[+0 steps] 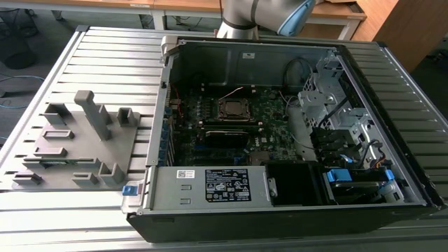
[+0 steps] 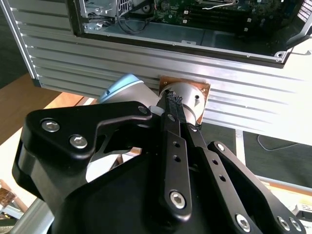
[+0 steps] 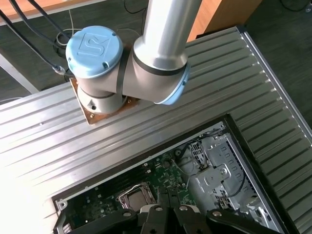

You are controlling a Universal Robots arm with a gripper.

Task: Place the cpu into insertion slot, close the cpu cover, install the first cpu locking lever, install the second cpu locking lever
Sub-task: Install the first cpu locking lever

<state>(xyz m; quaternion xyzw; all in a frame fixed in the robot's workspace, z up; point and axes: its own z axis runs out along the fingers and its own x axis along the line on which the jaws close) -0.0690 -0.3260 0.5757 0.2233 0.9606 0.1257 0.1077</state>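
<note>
Lying well below end effector point(image 2: 173, 97): insertion slot point(image 3: 138, 197).

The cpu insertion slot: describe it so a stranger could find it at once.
Look inside the open grey metal computer case, at the green circuit board on its floor. Near the board's middle sits a small square dark socket with a metal rim; its neighbours are long narrow black slots.

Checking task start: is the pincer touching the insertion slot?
Apart: the first wrist view shows the pincer hanging high above the insertion slot.
</note>
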